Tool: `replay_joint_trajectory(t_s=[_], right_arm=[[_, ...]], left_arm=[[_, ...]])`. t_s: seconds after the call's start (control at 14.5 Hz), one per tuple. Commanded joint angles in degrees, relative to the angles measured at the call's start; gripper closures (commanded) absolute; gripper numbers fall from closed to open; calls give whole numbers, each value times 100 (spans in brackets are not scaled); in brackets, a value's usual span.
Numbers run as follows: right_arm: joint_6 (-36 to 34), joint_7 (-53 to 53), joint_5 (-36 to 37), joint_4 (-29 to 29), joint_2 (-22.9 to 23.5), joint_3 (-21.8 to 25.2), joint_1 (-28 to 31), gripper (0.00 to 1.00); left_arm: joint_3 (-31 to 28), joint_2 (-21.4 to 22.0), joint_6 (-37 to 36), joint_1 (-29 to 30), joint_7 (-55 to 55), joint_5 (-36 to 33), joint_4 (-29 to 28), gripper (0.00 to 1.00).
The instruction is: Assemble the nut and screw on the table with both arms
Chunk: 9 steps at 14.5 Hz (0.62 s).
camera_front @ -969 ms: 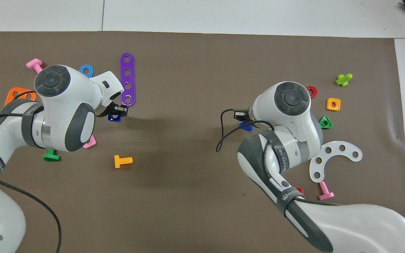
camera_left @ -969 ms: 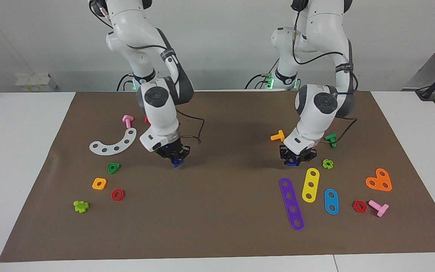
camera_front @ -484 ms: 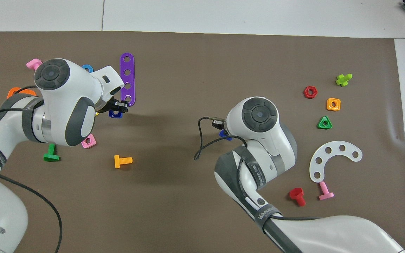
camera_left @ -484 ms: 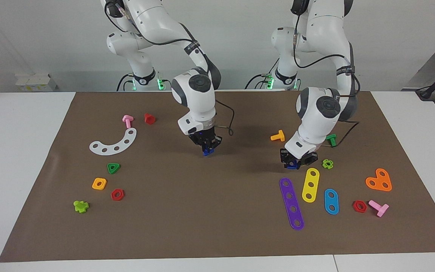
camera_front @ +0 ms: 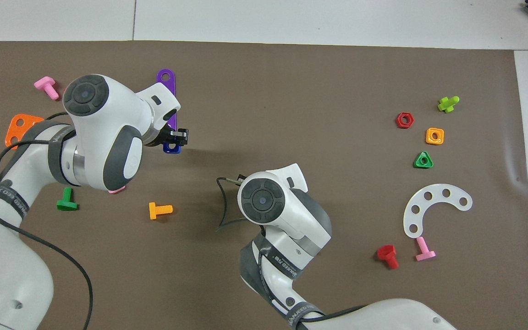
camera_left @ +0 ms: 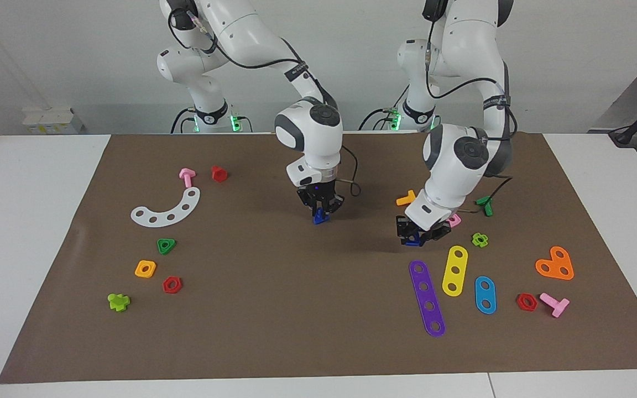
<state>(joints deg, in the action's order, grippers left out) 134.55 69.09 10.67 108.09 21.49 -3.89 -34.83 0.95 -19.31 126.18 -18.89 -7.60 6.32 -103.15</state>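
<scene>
My right gripper [camera_left: 320,211] is opening around the dark-blue screw [camera_left: 318,219], low over the middle of the brown mat [camera_left: 318,331]. In the overhead view my right wrist hides that gripper and the screw. My left gripper [camera_left: 415,235] is shut on the dark-blue square nut [camera_left: 411,241] and holds it low over the mat beside the purple strip [camera_left: 427,298]. The left gripper [camera_front: 177,139] and the nut [camera_front: 171,148] also show in the overhead view. A stretch of bare mat lies between the two grippers.
Yellow strip [camera_left: 454,270], blue strip [camera_left: 485,294], orange screw [camera_left: 406,198], pink nut [camera_left: 453,220] and orange heart plate [camera_left: 555,264] lie at the left arm's end. White curved strip [camera_left: 166,210], green triangular nut [camera_left: 166,245], orange-yellow nut [camera_left: 145,268] and red screw [camera_left: 219,173] lie at the right arm's end.
My right gripper has carried the screw from near the curved strip to over the middle of the mat. My left gripper has shifted a little toward the middle with the nut.
</scene>
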Motion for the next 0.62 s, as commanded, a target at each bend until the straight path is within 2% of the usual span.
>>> replay_joint_trajectory(t_s=[0.0, 0.28, 0.55], right_arm=[[36, 35, 102, -42, -118, 2, 169, 0], [-455, -701, 67, 28, -741, -6, 538, 0], [-1254, -1878, -442, 99, -1269, -7, 986, 0]], left_arm=[[-86, -135, -260, -342, -372, 88, 303, 100], [-104, -170, -374, -922, -1224, 62, 506, 100], [-113, -179, -357, -1555, -1972, 44, 506, 100]])
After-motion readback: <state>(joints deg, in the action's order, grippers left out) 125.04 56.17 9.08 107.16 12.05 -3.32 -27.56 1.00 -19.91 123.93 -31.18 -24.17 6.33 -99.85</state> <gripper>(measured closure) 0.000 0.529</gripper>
